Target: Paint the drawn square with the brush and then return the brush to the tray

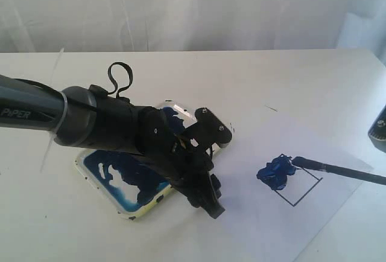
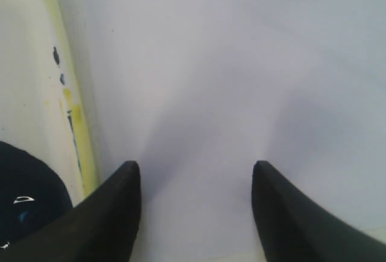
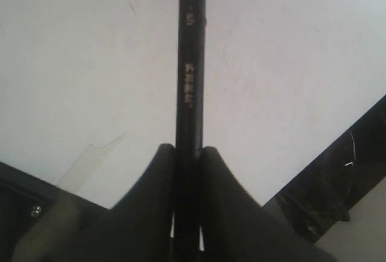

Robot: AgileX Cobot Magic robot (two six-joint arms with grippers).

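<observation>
Right gripper (image 3: 188, 150): fingers drawn narrow and clamped on the brush (image 1: 338, 169), gripping the black handle well back from the bristles. The right wrist view shows the handle (image 3: 191, 63) running straight out between the pads.

Brush: long axis lies roughly left-right across the paper (image 1: 259, 232), tip to the left, handle going off the right edge of the scene. The loaded tip sits at the far-left corner of the drawn square (image 1: 297, 188), beside a rough blue patch. It probably touches the sheet, though the exterior view is too soft to be sure.

Square: only that far-left corner is filled. The blank remainder lies to the near right of the tip, so the coming strokes should pull back along the handle's own line, toward the right arm.

Left gripper (image 1: 221, 171): fingers spread wide, holding nothing, low over bare paper just right of the tray (image 1: 140, 212). Its wrist view shows the yellowish rim (image 2: 75, 129) beside one finger.

Tray: left of the square, well apart from the tip, with the left arm above its right end. That arm is nearer the tray, but the right arm holds the brush.
</observation>
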